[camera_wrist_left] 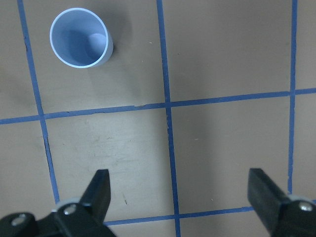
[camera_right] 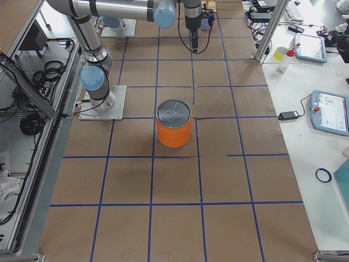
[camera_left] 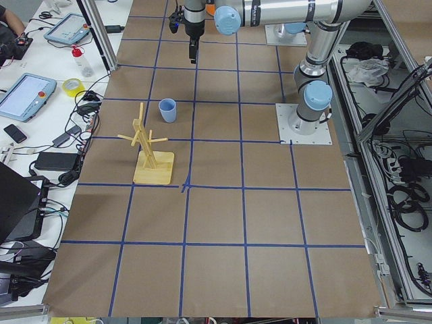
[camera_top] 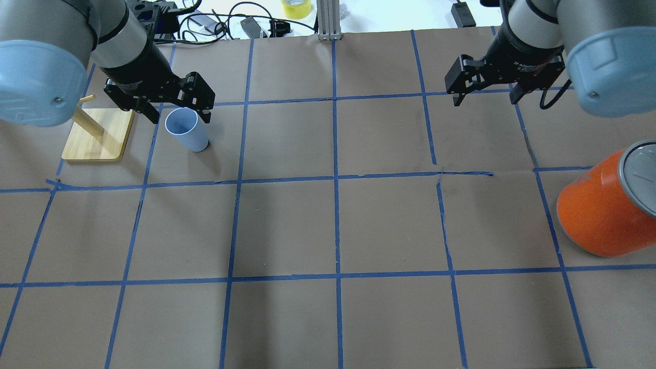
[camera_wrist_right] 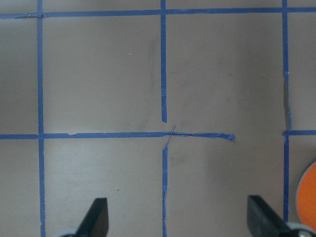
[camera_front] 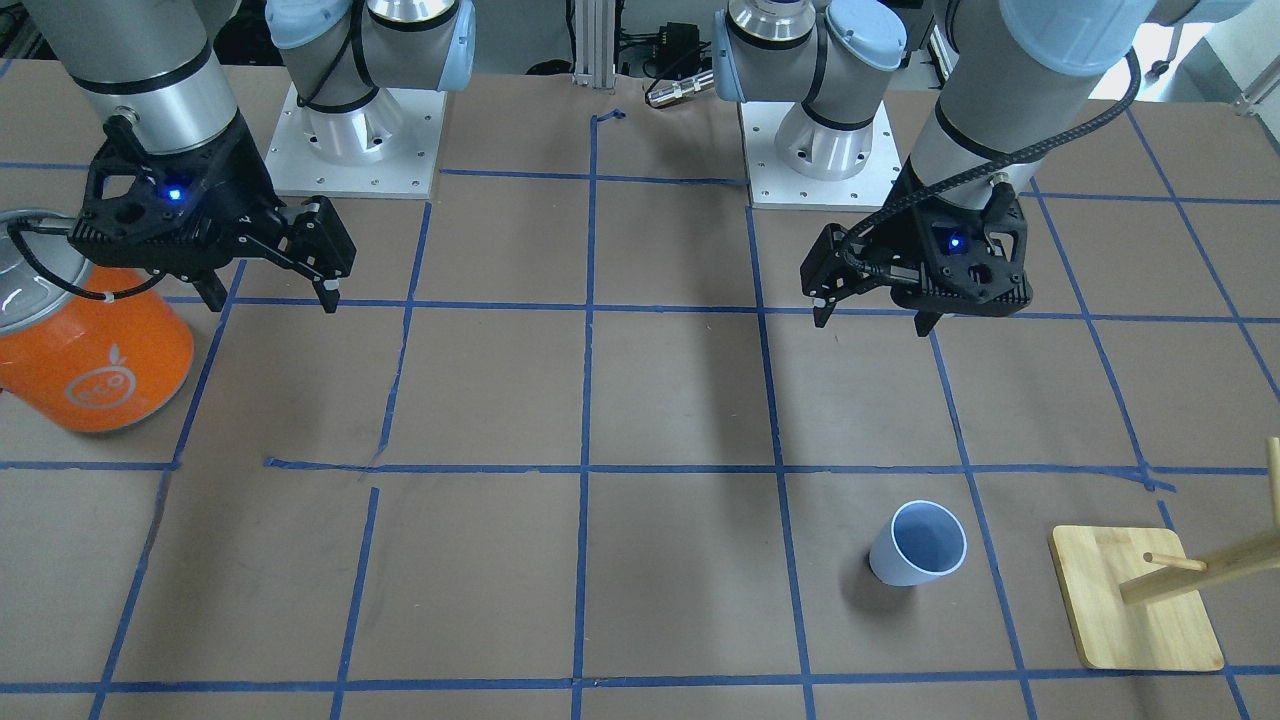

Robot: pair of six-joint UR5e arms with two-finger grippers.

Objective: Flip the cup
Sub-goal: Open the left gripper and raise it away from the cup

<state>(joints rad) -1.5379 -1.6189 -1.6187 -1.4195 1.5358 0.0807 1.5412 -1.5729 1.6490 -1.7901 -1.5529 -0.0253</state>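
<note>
Brown paper is covering the whole surface (camera_front: 660, 400), and blue tape is dividing it into a grid of squares. Cables, a yellow tape roll (camera_top: 296, 7) and operator tablets (camera_left: 23, 94) are lying beyond its edges. You are looking at the cup (camera_front: 918, 543) standing upright, mouth up, on the robot's left side of the surface, toward the operators' edge. It is sitting near the wooden peg stand (camera_front: 1135, 610) but apart from it. The orange can (camera_front: 95, 360) is sitting well apart, on the robot's right.

Your left end effector (camera_front: 872, 322) is hovering above the surface, fingers spread wide and nothing between them. In its wrist view the cup is showing up and to the left of the gap, not inside it. Your right end effector (camera_front: 272, 298) is hanging wide and empty too, near the can.

You are probably dealing with a very light, thin-walled plastic piece, so a careless nudge is likely tipping it or sending it skating on the paper. Its smooth, tapered wall is looking slippery, and a squeeze may be sliding along the taper. You are likely best taking it from the side, across the body around mid-height, and gently, since the wall may be flexing near the rim. That hold is leaving your wrist room to roll the mouth downward. Watch the stand during the swing.
</note>
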